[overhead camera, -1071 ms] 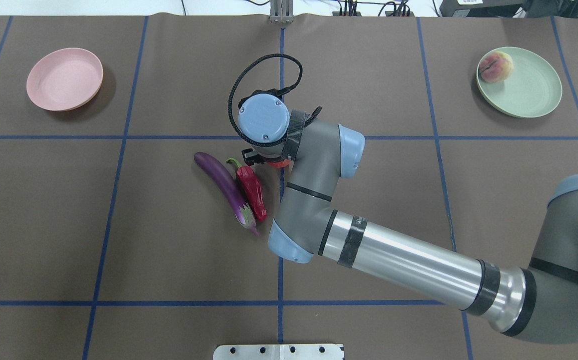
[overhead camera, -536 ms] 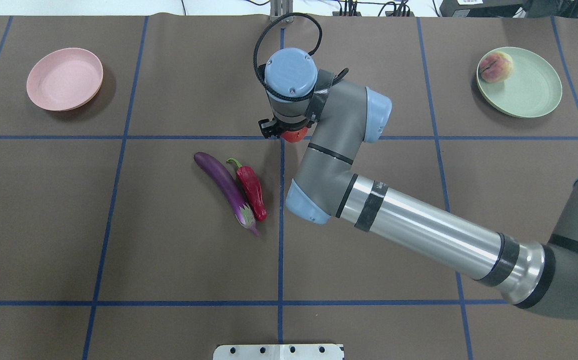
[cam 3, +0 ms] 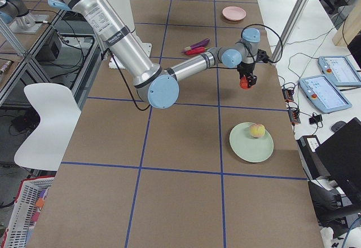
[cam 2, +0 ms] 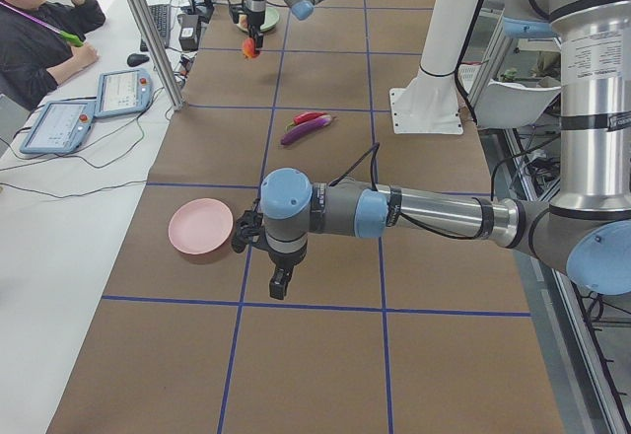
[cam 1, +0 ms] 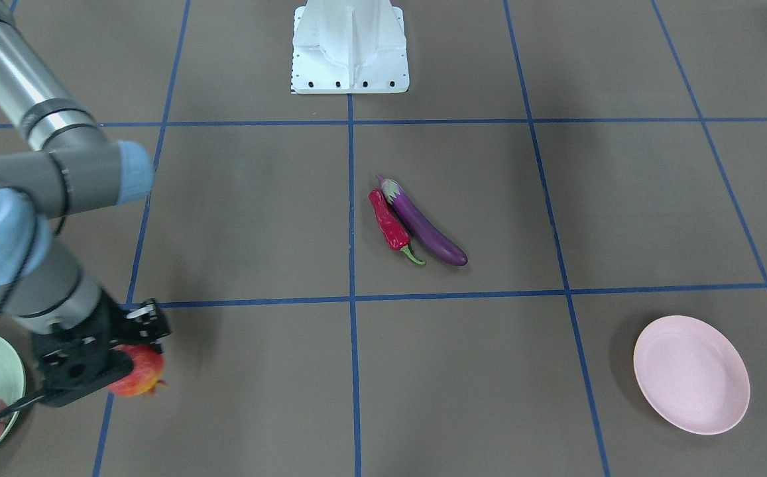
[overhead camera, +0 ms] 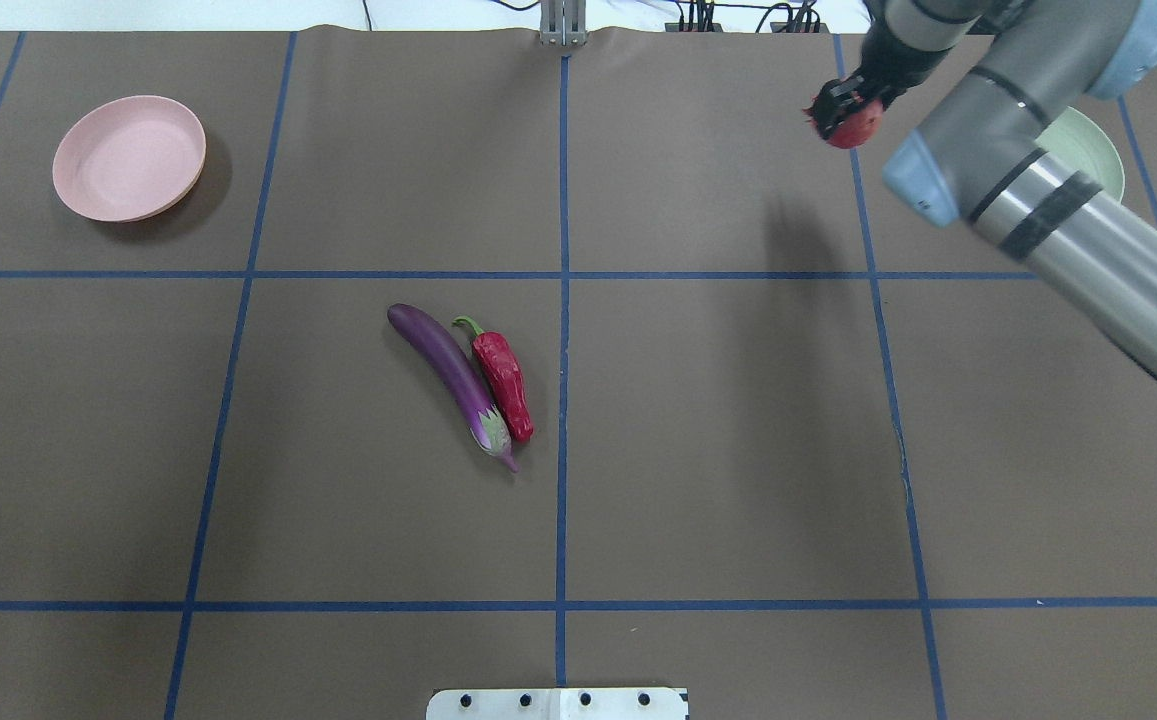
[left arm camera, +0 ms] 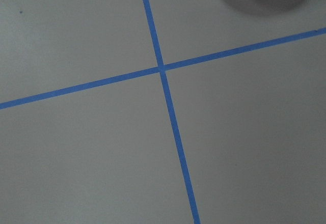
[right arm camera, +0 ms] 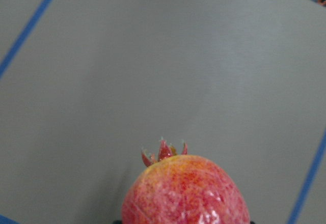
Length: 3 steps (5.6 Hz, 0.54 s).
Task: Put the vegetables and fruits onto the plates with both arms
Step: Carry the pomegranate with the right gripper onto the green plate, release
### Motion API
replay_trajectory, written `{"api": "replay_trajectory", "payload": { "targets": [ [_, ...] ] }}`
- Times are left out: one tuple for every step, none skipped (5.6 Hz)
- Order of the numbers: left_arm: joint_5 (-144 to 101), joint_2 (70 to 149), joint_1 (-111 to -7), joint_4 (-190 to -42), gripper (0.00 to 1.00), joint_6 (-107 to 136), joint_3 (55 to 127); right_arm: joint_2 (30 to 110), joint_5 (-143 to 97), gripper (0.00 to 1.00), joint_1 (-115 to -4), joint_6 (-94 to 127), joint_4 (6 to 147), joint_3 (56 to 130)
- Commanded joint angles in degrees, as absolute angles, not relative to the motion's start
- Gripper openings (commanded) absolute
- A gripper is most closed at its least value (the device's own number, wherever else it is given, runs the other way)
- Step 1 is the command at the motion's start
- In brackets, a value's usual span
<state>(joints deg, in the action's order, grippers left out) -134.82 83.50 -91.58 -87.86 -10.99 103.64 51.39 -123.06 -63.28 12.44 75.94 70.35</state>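
In the black right gripper [cam 1: 124, 361], the pomegranate [right arm camera: 186, 193] is speckled red-orange, yellowing toward its crown. Just beside it, a pale mint plate [cam 3: 248, 146] carries a yellow-pink peach [cam 3: 257, 130]. Well away from it lie a glossy purple eggplant [overhead camera: 448, 372], a red, green-stemmed chili [overhead camera: 504, 378] and a pink plate [overhead camera: 128, 158], on a brown table [overhead camera: 738, 450] gridded with blue lines [overhead camera: 560, 520].

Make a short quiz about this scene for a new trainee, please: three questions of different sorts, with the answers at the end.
1. True or false: the peach lies on the green plate.
2. The right gripper holds: A) the peach, B) the pomegranate, C) nothing.
3. Which vegetable lies beside the eggplant on the table?

Key: 1 true; 2 B; 3 the chili.
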Motion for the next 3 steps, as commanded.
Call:
{"api": "replay_trajectory", "payload": {
  "targets": [
    [-134.8, 83.5, -91.6, -88.3, 1.0, -11.0, 103.6, 54.4, -130.0, 0.0, -74.6, -3.2, 71.3, 59.3],
    [-134.7, 83.5, -91.6, -88.6, 1.0, -11.0, 103.6, 56.1, -131.4, 0.0, -77.0, -3.3, 62.0, 50.6],
    [-134.7, 83.5, -91.6, -88.7, 1.0, -11.0, 103.6, 56.9, -131.4, 0.0, -77.5, 2.5, 61.6, 49.1]
  ]
}}
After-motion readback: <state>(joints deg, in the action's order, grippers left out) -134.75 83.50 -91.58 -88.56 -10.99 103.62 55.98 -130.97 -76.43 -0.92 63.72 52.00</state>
